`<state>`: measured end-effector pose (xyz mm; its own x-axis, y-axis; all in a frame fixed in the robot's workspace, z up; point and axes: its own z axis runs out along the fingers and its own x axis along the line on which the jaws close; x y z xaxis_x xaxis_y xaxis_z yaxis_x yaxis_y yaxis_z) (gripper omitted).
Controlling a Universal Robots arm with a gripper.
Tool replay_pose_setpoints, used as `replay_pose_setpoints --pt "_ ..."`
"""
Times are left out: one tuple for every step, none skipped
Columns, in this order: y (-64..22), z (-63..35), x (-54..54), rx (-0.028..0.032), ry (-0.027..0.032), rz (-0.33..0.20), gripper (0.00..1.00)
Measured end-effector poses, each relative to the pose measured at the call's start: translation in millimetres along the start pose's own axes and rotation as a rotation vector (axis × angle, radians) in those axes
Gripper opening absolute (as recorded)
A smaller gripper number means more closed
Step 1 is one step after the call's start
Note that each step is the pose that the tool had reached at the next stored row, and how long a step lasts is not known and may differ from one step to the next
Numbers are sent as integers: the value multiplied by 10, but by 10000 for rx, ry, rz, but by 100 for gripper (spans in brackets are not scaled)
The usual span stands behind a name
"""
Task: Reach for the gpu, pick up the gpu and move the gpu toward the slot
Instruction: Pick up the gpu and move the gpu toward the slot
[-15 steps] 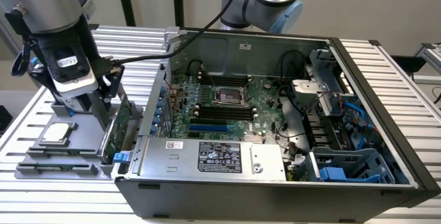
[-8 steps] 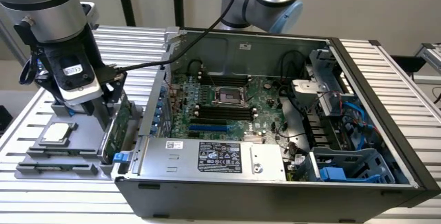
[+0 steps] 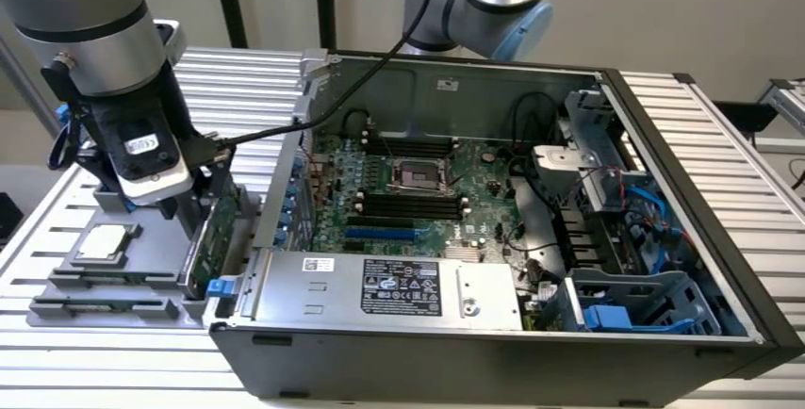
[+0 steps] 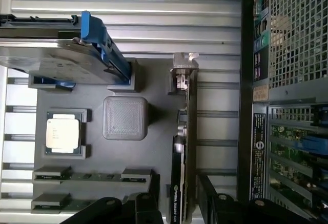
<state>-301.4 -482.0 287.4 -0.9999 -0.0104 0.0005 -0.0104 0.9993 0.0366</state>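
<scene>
The gpu (image 4: 185,142) stands on its edge in a grey fixture tray (image 4: 159,147), its silver bracket (image 4: 184,73) at one end. In the exterior view the green card (image 3: 217,232) rises from the tray just outside the open computer case, at the exterior view's left. My gripper (image 4: 182,209) is open and low over the card, with one dark finger (image 4: 146,207) on each side of it. In the exterior view the gripper (image 3: 199,209) hangs right above the card. The blue slot (image 3: 381,236) lies on the motherboard inside the case.
The tray also holds a square processor chip (image 4: 64,133), a hard drive with blue rails (image 4: 56,60), a grey square block (image 4: 125,118) and memory sticks (image 4: 92,175). The case wall (image 3: 279,211) stands close beside the card. A second arm (image 3: 484,4) is behind the case.
</scene>
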Motion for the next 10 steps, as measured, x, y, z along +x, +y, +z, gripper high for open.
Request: replay_pose_setpoints --pt "0 18 -2 0 0 9 42" --pt "2 36 -4 0 -1 15 42" --pt "4 55 -6 0 0 19 42" --pt "8 74 -9 1 -1 23 42" --pt "11 91 -11 1 -1 26 42" --pt "16 111 -13 1 -2 30 42" --pt "19 127 -14 2 -1 33 42" --pt "23 147 -17 3 -1 36 42" --pt "28 165 -19 3 -2 38 42" --pt "32 183 -20 5 -1 40 42"
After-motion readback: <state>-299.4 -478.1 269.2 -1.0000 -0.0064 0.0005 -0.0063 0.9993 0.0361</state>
